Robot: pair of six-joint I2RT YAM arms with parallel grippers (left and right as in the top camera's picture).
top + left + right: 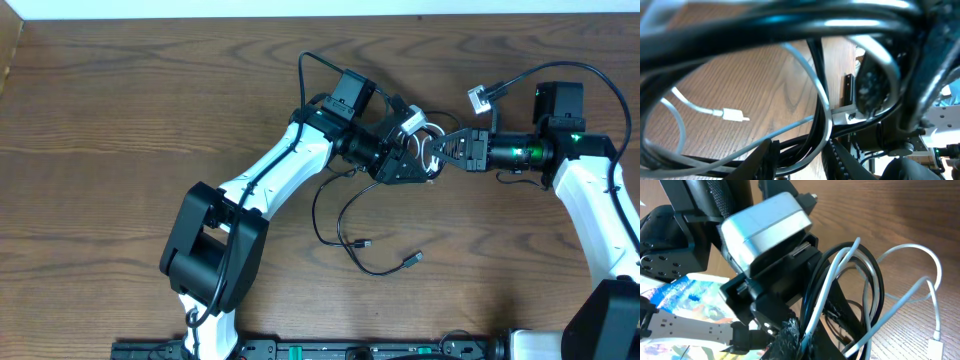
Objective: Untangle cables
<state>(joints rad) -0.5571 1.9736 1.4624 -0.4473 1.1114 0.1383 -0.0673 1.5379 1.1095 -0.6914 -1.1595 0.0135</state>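
The black cable [330,232] trails in loose loops on the table below the grippers, with two small plugs lying free. Its upper part is bundled with the white cable [428,135] between the two arms. My left gripper [410,160] is part open around that bundle; in the left wrist view black cable strands [805,145] and the white cable [812,80] pass between its fingers [765,155]. My right gripper [440,152] faces it closely and is shut on the white cable [840,270] and the black cable [875,280]. White plugs [735,115] [935,347] hang above the wood.
The wooden table [120,130] spreads round both arms. A small silver camera with a black wire sits on the right arm. The left gripper's grey housing [765,225] fills much of the right wrist view.
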